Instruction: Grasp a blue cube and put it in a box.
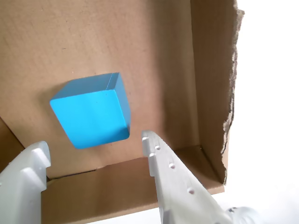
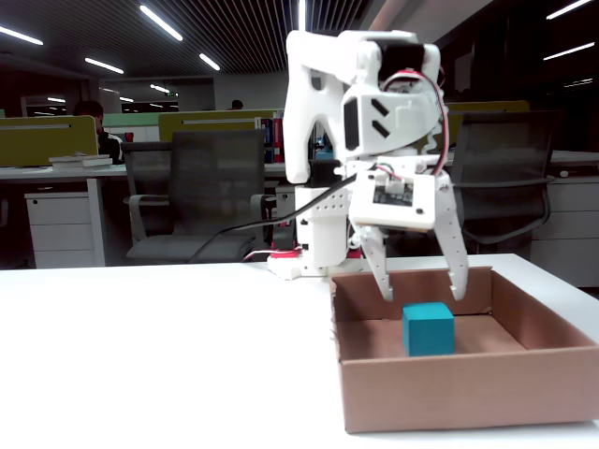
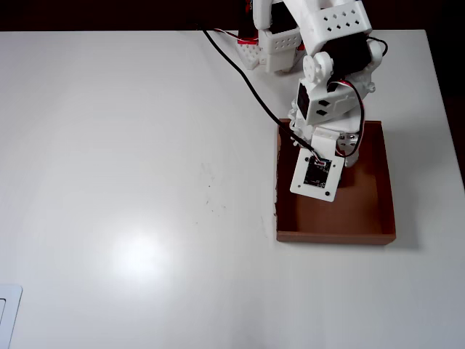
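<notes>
Gripper (image 2: 421,297) hangs over the box, fingers pointing down and spread wide, nothing between them. In the fixed view the two white fingertips (image 2: 385,288) sit just above the blue cube (image 2: 429,330), one off each upper corner, clear of it. In the wrist view the gripper (image 1: 96,144) shows the same: two pale fingers enter from the bottom edge, the blue cube (image 1: 92,110) beyond the gap between them, untouched.

The cube rests on the cardboard floor of the box (image 2: 440,404), one flat face down, turned a little askew to the walls in the wrist view. It sits toward the middle of the floor, apart from every wall in the fixed view. From overhead the cube is hidden under the arm's wrist and its small circuit board (image 3: 317,173).

The box (image 3: 338,236) is a shallow open brown tray with low walls. One wall edge (image 1: 230,93) is torn and ragged in the wrist view. It sits on a white table (image 3: 131,145), near the right edge in the overhead view, just in front of the arm's base (image 3: 272,47). A black cable (image 3: 243,76) runs from the table's back edge, left of the base, to the wrist.

Table top is plain, matte white, with a soft glare patch and a few faint dark specks (image 3: 211,193) left of the box.

Room behind, fixed view: dim open office, ceiling strip lights (image 2: 161,21), grey office chairs (image 2: 201,192), desks with yellow-green partitions (image 2: 47,140), and a seated person (image 2: 94,120) far left.
</notes>
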You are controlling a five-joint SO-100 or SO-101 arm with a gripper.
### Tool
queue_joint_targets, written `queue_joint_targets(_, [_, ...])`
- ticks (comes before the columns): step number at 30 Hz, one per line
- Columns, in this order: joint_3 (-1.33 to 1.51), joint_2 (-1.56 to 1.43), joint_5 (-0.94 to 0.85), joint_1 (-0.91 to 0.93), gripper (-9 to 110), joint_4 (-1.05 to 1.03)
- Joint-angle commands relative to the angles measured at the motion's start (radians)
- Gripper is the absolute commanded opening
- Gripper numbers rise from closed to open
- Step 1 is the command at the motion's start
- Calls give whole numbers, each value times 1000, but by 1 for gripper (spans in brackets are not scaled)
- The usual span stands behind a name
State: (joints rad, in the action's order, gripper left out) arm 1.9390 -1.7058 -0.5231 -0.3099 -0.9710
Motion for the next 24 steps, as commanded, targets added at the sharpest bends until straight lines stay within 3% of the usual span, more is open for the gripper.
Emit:
queue_joint_targets(1, [-51,-100,-8,12,25,-25])
queue_joint_targets(13, [49,-430,-63,48,25,-138])
queue_joint_targets(24, [313,-792,-156,78,25,-150])
